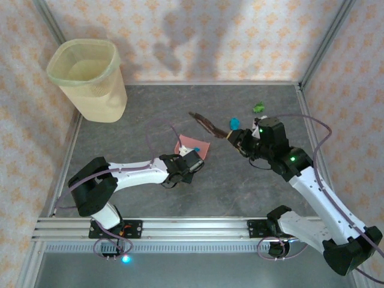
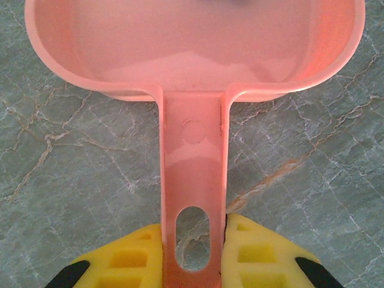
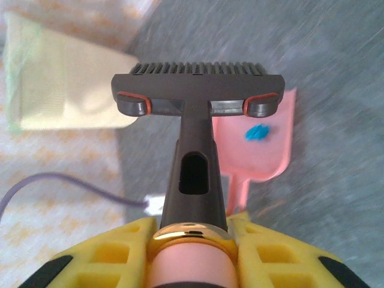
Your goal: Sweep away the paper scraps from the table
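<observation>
**Dustpan and brush both gripped**

The left pincer (image 2: 193, 255) is clamped on the handle of the pink dustpan (image 2: 192, 60), where one blue paper scrap (image 3: 257, 132) lies. The right pincer (image 3: 192, 240) is clamped on the brush (image 3: 198, 90). Near it, a blue scrap (image 1: 234, 123) and a green scrap (image 1: 259, 108) lie on the tabletop (image 1: 150, 114).

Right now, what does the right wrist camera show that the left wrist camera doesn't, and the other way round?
Right wrist camera: the right gripper shut on a dark brush, a teal-blue paper scrap lying in the pink dustpan, and the cream waste bin, blurred. Left wrist camera: the left gripper shut on the dustpan's handle, close up. Both: the pink dustpan and the grey table.
</observation>
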